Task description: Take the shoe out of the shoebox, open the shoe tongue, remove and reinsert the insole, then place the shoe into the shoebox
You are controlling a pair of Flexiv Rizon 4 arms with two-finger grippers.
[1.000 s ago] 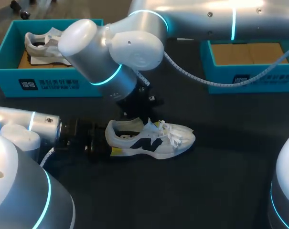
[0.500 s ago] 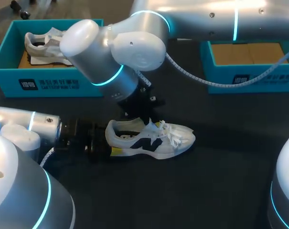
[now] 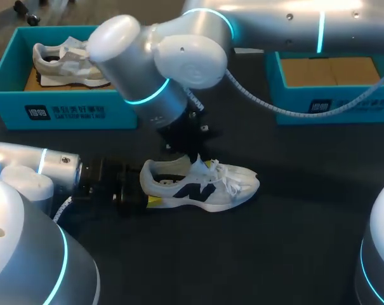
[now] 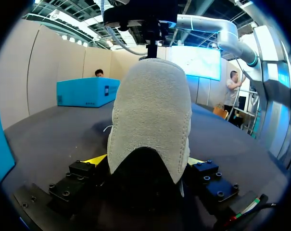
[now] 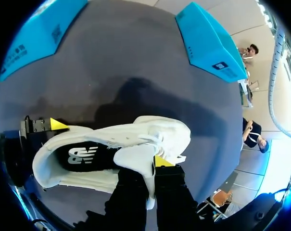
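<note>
A white shoe [image 3: 204, 185] with a dark side logo lies on its sole on the black table, toe to the right. My left gripper [image 3: 147, 190] holds its heel [image 4: 150, 125], a yellow-tipped finger [image 4: 98, 160] pressed against each side. My right arm reaches past the middle from the right. Its gripper [image 3: 195, 160] stands over the shoe's opening, shut on the white tongue [image 5: 135, 156], which is pulled up. In the right wrist view the dark insole [image 5: 85, 155] shows inside the shoe, under the right gripper [image 5: 147, 166].
A teal shoebox [image 3: 65, 114] at the back left holds another light shoe [image 3: 61, 60]. A second teal box [image 3: 331, 108] with a brown bottom stands at the back right. Bare black table lies in front of the shoe.
My right arm's elbow has shifted a little to the right and up, its gripper staying on the tongue. The shoe and the left gripper have not moved.
</note>
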